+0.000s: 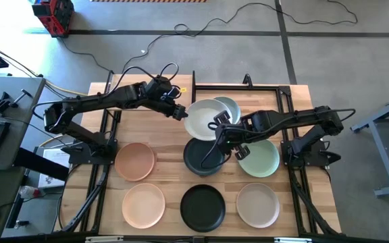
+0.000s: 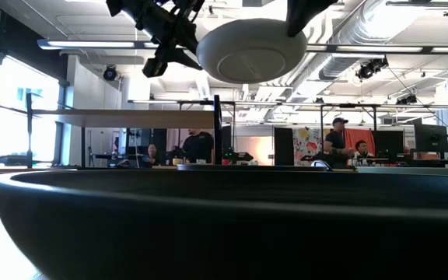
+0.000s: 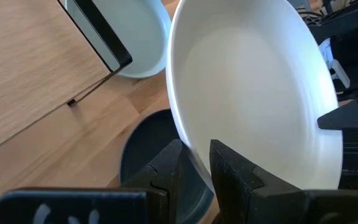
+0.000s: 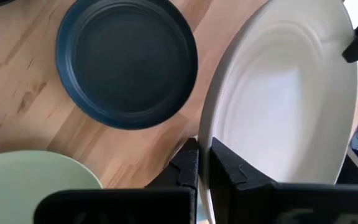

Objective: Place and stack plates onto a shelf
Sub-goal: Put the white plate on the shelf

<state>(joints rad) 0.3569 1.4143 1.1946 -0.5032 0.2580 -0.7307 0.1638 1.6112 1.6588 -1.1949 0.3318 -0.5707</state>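
The right arm alone has the white plate [image 1: 204,119] lifted clear of the tabletop [image 1: 161,185]: the left gripper [image 1: 182,113] is still part open around one edge of its rim and the right gripper [image 1: 219,124] is clenched on the opposite edge. The low view shows the plate's underside hanging high above the table. It hovers over the dark plate [image 1: 204,156] and partly over the pale blue-grey plate [image 1: 229,106], near the shelf [image 3: 23,68], whose light board and black frame show in the left wrist view.

The step in hand looks like the transfer of this plate to the shelf. The next move probably calls for the left gripper to close on the plate and the right gripper to let go, then the left arm to lower it flat on the board.

The other plates lie single and empty: the peach-pink plate [image 1: 135,161], a paler peach plate [image 1: 143,205], the black plate [image 1: 203,206], the beige plate [image 1: 258,204] and the pale green plate [image 1: 261,158]. No stack is visible yet.
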